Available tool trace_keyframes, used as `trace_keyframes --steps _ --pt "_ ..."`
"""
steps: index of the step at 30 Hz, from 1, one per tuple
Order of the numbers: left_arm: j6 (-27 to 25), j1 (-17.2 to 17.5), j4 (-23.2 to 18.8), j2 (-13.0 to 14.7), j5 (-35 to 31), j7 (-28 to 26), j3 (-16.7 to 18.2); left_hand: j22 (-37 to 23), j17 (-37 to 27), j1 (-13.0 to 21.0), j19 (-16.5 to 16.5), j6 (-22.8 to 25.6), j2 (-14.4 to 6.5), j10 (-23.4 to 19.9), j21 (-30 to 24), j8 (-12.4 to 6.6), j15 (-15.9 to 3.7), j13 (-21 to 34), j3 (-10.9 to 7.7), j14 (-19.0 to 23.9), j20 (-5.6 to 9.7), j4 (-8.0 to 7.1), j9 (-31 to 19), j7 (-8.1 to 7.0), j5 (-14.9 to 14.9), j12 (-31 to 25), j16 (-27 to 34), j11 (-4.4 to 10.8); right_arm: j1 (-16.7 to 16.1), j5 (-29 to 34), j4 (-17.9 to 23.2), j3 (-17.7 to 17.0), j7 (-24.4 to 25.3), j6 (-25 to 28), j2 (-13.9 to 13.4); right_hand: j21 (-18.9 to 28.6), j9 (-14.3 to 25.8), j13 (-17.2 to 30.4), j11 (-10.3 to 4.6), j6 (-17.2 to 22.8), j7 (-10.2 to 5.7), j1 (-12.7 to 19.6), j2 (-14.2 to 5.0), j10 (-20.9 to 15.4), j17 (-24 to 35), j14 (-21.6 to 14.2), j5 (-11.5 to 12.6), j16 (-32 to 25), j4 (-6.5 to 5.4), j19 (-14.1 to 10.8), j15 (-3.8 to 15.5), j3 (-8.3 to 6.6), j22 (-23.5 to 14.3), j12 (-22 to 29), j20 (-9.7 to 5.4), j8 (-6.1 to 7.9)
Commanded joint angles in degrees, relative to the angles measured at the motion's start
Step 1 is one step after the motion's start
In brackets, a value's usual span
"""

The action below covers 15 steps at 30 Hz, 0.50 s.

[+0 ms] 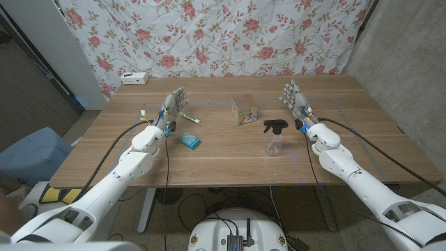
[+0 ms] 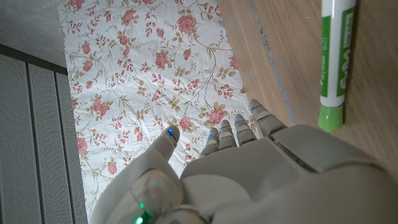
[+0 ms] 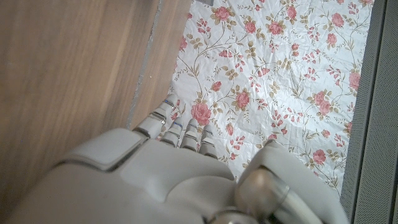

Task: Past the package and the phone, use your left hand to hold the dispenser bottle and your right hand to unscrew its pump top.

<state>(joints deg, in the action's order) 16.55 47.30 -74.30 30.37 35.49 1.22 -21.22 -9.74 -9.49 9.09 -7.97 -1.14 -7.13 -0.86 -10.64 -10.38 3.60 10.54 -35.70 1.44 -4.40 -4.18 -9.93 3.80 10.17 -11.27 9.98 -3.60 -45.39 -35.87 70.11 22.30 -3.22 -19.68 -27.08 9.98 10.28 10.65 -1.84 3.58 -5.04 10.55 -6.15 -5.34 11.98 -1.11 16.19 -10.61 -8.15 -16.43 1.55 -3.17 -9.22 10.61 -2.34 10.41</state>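
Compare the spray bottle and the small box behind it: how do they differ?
The spray bottle is clear with a black trigger top; the small box is opaque, with colourful print. The bottle stands tall and slim; the box sits low and squat. The bottle is nearer the robot. Both rest untouched on the table.

Behind the wooden bench (image 1: 230, 157) hangs a floral cloth (image 1: 230, 35), a white box (image 1: 134, 77) sits at the bench's far corner near that cloth, a green-and-white marker (image 1: 189, 116) lies nearer the bench's middle, and a blue bin (image 1: 31, 150) stands on the floor beside the bench.
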Motion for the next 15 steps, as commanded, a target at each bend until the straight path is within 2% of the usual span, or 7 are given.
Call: trace_keyframes --steps 1,8,15 --pt "-2.47 -1.58 -2.02 0.18 -2.25 -2.07 -1.38 -0.14 -0.07 0.87 -0.39 0.34 -0.03 -0.14 -0.3 -0.36 0.28 0.09 0.02 0.54 0.25 0.62 -0.13 0.03 0.26 -0.25 0.29 -0.2 -0.07 0.17 0.56 -0.71 0.86 0.29 -0.85 0.36 0.15 0.17 0.06 -0.08 -0.39 0.13 0.19 -0.48 -0.07 -0.22 0.55 -0.26 -0.07 -0.58 0.88 -0.02 -0.21 0.28 -1.95 0.23" --pt "-3.69 -1.17 -5.15 0.2 -4.61 -4.62 -2.54 -0.1 -0.02 1.3 -0.51 0.78 0.26 -0.79 -0.33 -0.44 -0.21 0.05 0.02 0.93 0.4 1.33 -0.11 -0.32 0.23 -0.46 0.33 0.32 -0.49 0.32 0.28 -1.43 0.97 -0.57 -1.68 0.42 0.13 0.14 -0.06 0.17 -0.32 0.2 0.16 -0.74 -0.19 -0.46 0.6 -0.38 0.07 -0.68 0.92 -0.05 -0.21 0.38 -2.04 0.35" --pt "-5.29 -0.94 -8.26 0.87 -6.46 -5.44 -3.7 -0.03 0.02 2.12 -0.81 1.62 1.02 -1.48 -0.37 -0.58 -0.82 -0.01 0.12 1.65 0.7 2.69 -0.09 -0.81 0.18 -0.59 0.42 0.78 -1.52 -0.14 0.93 -2.28 1.09 -0.54 -2.79 0.45 0.11 0.12 -0.09 0.19 -0.38 0.27 0.13 -0.87 -0.28 -0.62 0.64 -0.45 0.19 -0.72 0.91 -0.09 -0.2 0.42 -2.08 0.36"
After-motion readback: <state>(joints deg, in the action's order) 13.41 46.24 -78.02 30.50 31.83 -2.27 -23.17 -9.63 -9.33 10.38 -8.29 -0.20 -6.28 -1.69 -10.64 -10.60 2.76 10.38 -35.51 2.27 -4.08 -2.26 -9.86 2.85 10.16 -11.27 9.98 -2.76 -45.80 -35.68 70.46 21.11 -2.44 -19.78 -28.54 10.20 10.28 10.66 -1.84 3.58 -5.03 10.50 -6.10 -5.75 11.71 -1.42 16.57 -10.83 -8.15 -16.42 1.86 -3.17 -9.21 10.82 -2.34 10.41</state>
